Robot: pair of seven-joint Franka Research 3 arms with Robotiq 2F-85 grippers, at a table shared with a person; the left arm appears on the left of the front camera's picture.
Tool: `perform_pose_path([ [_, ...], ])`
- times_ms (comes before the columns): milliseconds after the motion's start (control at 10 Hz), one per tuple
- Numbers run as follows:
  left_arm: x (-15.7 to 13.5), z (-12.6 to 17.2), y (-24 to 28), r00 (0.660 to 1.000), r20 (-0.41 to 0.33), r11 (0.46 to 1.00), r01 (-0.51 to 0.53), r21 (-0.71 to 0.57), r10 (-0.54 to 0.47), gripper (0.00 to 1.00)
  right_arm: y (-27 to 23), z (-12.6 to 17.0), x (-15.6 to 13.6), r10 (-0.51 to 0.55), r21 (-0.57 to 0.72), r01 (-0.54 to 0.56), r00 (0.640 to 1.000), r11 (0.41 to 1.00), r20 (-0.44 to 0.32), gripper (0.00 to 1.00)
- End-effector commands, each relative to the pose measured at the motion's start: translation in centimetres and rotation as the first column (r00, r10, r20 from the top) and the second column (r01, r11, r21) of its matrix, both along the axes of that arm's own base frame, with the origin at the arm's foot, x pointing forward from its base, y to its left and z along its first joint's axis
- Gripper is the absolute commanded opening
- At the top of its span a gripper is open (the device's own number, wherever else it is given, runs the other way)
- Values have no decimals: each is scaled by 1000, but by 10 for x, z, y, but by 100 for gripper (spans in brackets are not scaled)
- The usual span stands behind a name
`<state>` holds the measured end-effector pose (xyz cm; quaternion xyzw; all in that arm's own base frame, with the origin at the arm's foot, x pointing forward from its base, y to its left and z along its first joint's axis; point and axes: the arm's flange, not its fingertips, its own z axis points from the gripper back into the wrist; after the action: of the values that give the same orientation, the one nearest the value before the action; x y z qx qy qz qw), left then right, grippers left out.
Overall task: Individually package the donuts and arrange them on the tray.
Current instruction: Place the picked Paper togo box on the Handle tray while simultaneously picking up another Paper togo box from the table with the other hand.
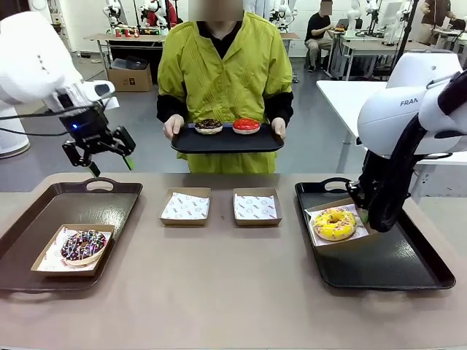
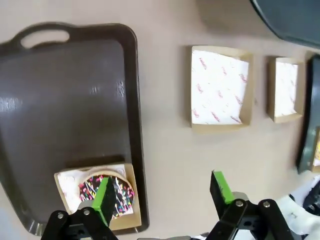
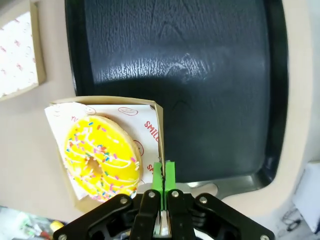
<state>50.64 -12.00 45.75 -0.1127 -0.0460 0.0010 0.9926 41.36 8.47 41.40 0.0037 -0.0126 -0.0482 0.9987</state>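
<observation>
Near side, 8 o'clock: sprinkled chocolate donut (image 1: 83, 246) lies flat, hole up, boxed in the brown tray (image 1: 73, 203)'s near corner, with bare tray running toward 12. At 4 o'clock the yellow donut (image 1: 334, 224) lies flat in a skewed box (image 1: 328, 205) at the black tray (image 1: 394, 255)'s far-left edge, the right gripper (image 3: 162, 172) pinched tight on its wall. 2 empty boxes (image 1: 185, 206) (image 1: 257, 207) sit mid-table (image 1: 219, 299). At 10, the left gripper (image 1: 112, 165) hovers spread wide, empty. At 12, a person's tray (image 1: 226, 141) carries the dark donut (image 1: 209, 126) and red donut (image 1: 246, 125).
</observation>
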Motion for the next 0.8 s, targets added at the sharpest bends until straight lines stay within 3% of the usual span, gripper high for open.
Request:
perform_pose_path([
  [0,-9,-10,-21,999,50,997,-2,82,-2,98,-2,4,0,-4,1,4,1000,1000,9,1],
  [700,-42,-58,-115,978,101,966,161,202,-184,98,-2,4,0,-4,1,4,1000,1000,9,1],
])
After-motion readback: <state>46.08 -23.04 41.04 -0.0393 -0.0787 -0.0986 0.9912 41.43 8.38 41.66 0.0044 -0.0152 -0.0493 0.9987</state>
